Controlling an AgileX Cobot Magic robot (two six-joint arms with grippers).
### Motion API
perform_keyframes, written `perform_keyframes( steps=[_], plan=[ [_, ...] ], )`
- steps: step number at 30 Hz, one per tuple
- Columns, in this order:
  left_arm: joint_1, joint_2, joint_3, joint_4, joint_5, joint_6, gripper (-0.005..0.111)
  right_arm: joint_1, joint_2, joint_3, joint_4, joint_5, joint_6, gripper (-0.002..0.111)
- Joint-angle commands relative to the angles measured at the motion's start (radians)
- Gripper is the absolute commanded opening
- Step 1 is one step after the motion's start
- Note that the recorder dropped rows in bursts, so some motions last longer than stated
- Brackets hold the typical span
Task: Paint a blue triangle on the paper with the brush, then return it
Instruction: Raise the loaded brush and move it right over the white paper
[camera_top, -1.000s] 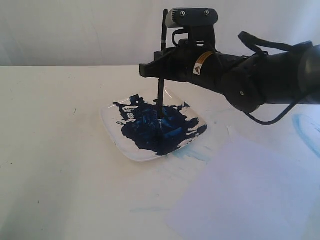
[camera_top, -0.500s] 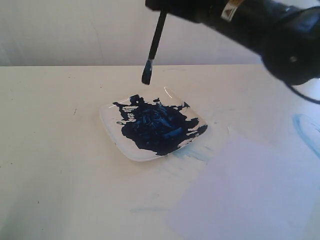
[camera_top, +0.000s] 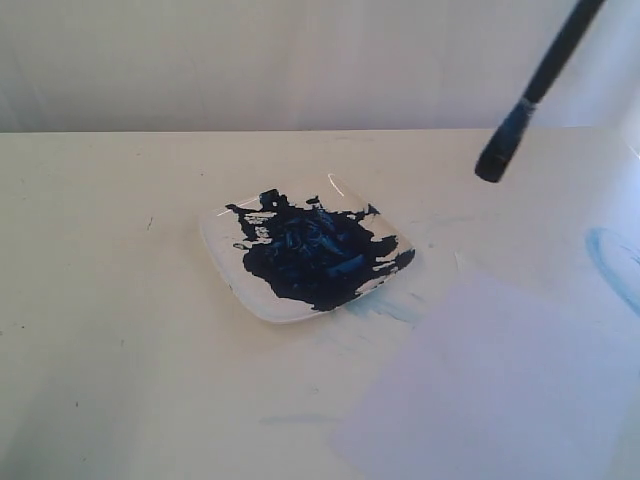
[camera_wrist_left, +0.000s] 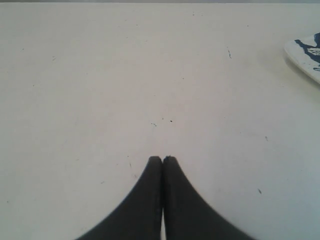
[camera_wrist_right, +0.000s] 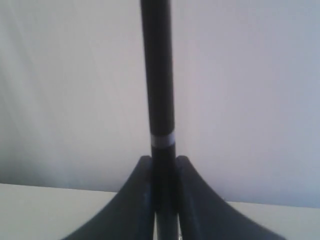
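Right gripper (camera_wrist_right: 163, 162): jaws clamped on brush (camera_wrist_right: 157, 75) | left gripper (camera_wrist_left: 162, 160): jaws pressed together | brush airborne, 2 o'clock of plate (camera_top: 218, 245)

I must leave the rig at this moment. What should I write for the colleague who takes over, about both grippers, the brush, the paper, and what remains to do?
Left gripper: shut, holding nothing, over the bare table, apart from the plate.
Right gripper: shut on the brush. The brush is tilted in the air, dark bristles down, to the right of the plate in the exterior view, touching nothing.
Paper: flat on the table beside the plate, no triangle on it.
Done: brush is in the grip.
Left: paint the triangle on the paper, then return the brush.
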Motion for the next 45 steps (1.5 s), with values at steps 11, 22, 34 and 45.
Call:
perform_keyframes(
  steps=[11,22,34,45],
  plan=[
    [-0.007,-0.005,0.005,-0.009,-0.004,-0.006,0.000,-0.009,-0.246,0.235,-0.353,0.149,0.335,0.000],
    [-0.007,-0.005,0.005,-0.006,-0.004,0.103,0.000,-0.009,-0.245,0.246,-0.736,0.275,0.670,0.000],
    [-0.007,-0.005,0.005,-0.006,-0.004,0.134,0.000,-0.009,-0.103,0.183,-0.618,0.159,0.673,0.000],
    [-0.007,-0.005,0.005,-0.006,-0.071,0.168,0.000,-0.009,0.014,0.069,-0.248,0.130,0.271,0.000]
  ],
)
